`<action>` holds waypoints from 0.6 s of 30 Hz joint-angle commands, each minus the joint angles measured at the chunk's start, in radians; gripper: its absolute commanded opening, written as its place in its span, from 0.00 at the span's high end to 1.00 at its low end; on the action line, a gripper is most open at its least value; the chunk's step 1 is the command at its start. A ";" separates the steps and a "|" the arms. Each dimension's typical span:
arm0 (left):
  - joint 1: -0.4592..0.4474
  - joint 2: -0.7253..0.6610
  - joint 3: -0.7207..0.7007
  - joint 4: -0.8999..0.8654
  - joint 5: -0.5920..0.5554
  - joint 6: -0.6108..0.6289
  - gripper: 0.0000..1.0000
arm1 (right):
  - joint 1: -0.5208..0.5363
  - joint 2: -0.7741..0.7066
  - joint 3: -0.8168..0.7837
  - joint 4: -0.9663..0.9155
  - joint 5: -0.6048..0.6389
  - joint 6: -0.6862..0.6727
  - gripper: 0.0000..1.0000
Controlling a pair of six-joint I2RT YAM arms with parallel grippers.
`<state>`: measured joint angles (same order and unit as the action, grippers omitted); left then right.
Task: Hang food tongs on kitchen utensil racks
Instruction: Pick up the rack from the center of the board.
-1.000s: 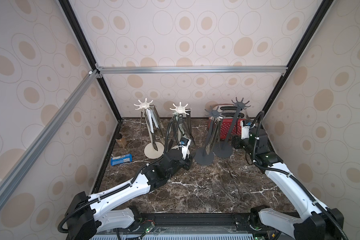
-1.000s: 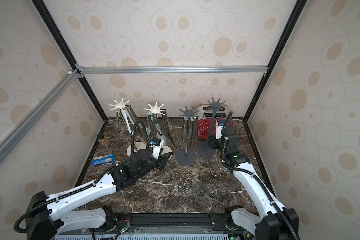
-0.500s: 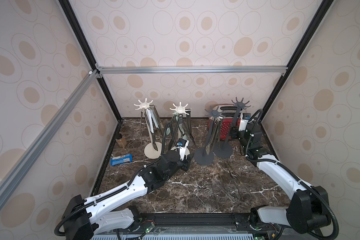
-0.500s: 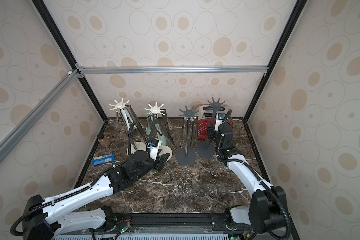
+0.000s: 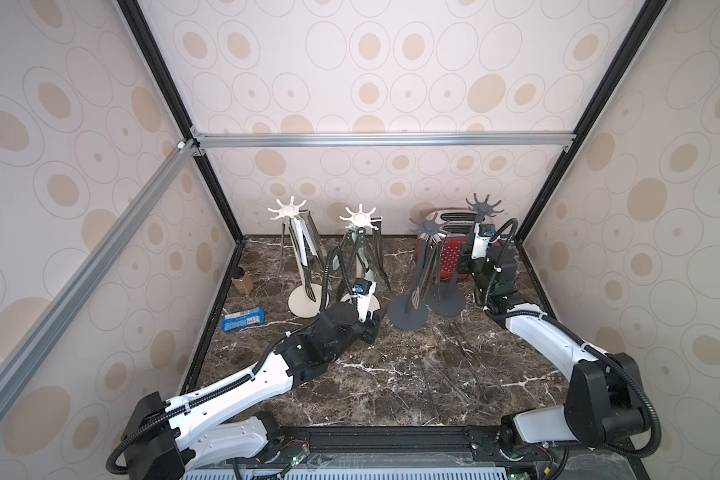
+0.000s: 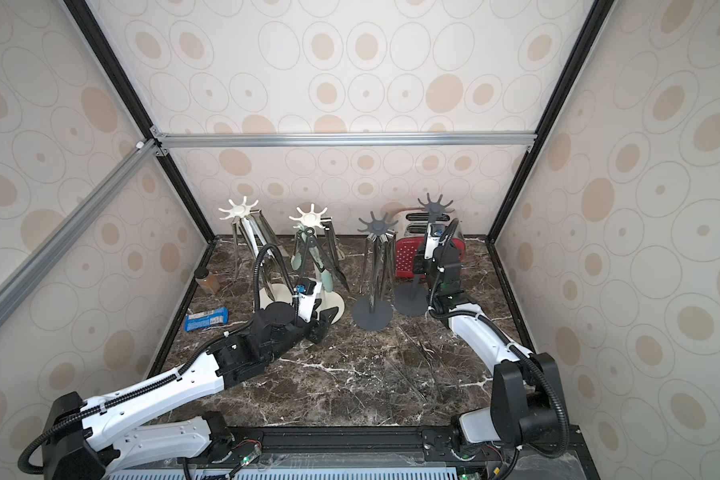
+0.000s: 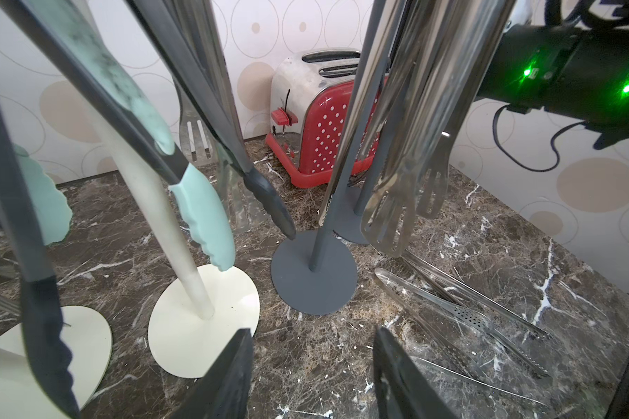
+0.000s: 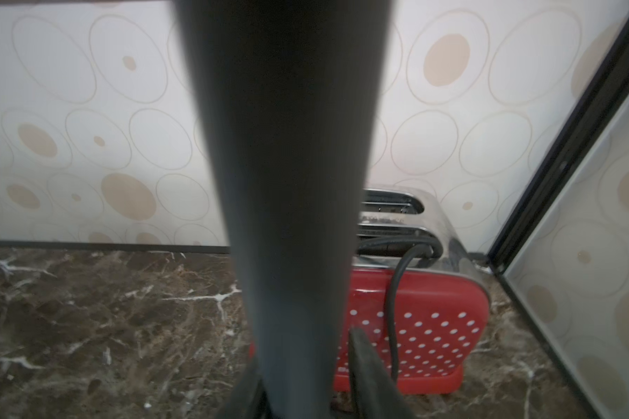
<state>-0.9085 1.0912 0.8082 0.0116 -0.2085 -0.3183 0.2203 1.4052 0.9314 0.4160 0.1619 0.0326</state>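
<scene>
- worktop point(image 5: 391, 395): dark marble; four kitchen utensil racks point(image 6: 378, 226) stand in a row across 11 to 1 o'clock in both top views; red toaster point(image 7: 327, 138) behind them at 1
- cream racks point(image 5: 287, 210) at 11–12 and near dark grey rack point(image 5: 428, 226) all carry hung food tongs point(image 7: 389, 203); far dark grey rack point(image 5: 482, 206) at 1 shows none
- right gripper point(image 8: 302, 355): jaws look pinched on the far rack's pole, a finger on either side
- left gripper point(image 7: 311, 337): jaws spread, empty; well above the worktop by the cream base at 12
- loose tongs point(image 7: 462, 312): several steel pairs flat on the worktop just in front of the dark grey bases, to the right of the left gripper
- step, my read: steadying or shifting the bare rack before loading it; next needs the pole kept upright and a slow move, since its base sits just beside the neighbour's; then fetch a loose pair
- vs a second ago: right arm has closed in on the pole and its jaws have narrowed; left arm about the same
</scene>
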 commanded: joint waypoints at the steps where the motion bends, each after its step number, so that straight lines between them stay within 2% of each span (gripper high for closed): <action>1: 0.011 -0.027 -0.001 -0.011 -0.018 -0.009 0.47 | -0.007 0.006 0.025 0.048 0.009 -0.008 0.83; 3: 0.011 -0.030 -0.003 -0.012 -0.019 -0.009 0.47 | -0.007 0.005 0.031 0.046 0.009 -0.011 0.98; 4: 0.011 -0.033 -0.004 -0.012 -0.021 -0.009 0.47 | -0.007 0.003 0.032 0.047 0.011 -0.013 1.00; 10: 0.010 -0.043 -0.010 -0.010 -0.026 -0.013 0.47 | -0.007 -0.042 0.038 0.037 0.021 -0.037 1.00; 18: 0.010 -0.045 -0.010 -0.010 -0.037 -0.015 0.47 | -0.008 -0.181 0.007 0.028 -0.002 -0.070 1.00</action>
<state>-0.9085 1.0641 0.7948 0.0109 -0.2256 -0.3183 0.2173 1.3212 0.9234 0.3313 0.1604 -0.0055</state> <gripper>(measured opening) 0.532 0.200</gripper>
